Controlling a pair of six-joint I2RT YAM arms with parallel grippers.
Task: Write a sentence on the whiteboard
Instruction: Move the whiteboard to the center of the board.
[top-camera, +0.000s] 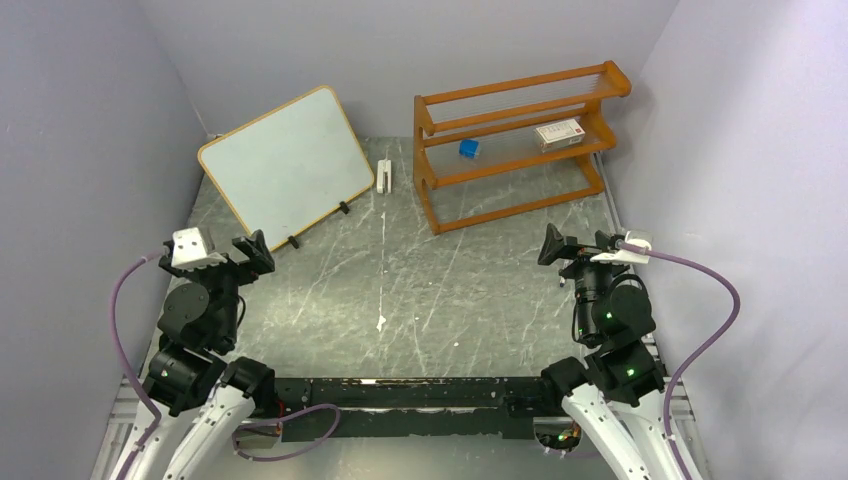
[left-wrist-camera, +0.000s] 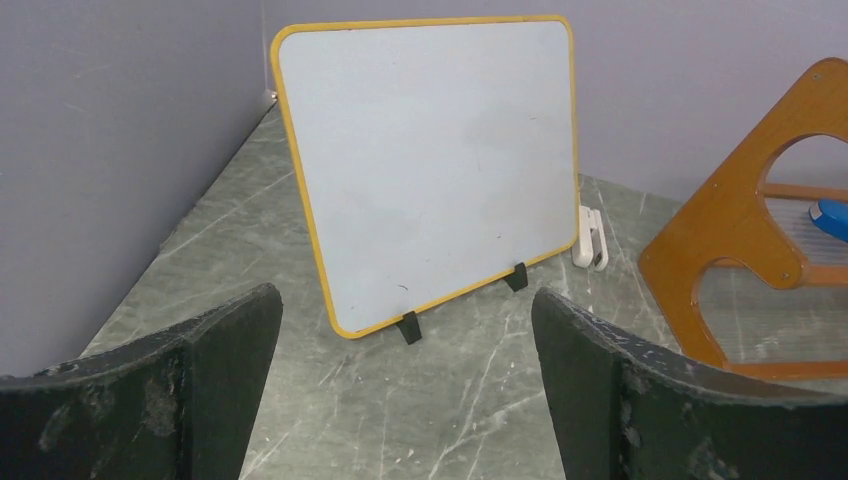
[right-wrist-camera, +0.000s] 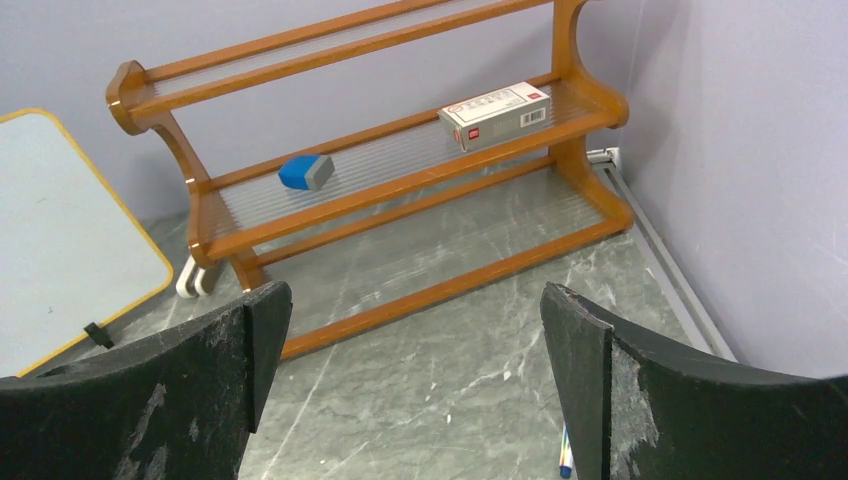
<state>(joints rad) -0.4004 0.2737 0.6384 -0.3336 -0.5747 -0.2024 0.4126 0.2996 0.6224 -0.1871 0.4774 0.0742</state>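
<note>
Nearest me, the black left gripper (left-wrist-camera: 405, 295) stood wide apart, empty; the right gripper (right-wrist-camera: 415, 290) likewise. I saw the white, wood-framed rectangular whiteboard (left-wrist-camera: 430, 150) leaning on small black feet at far left, apart from the orange wooden shelf rack (left-wrist-camera: 730, 230).

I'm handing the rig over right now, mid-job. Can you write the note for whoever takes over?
Left hand: open, empty, facing the whiteboard.
Right hand: open, empty, facing the orange rack.
Whiteboard: far left, propped tilted on black feet, blank.
Done: nothing written.
Left: check whether the pen-like tip below the right hand is a marker, grip it, write the sentence.
</note>
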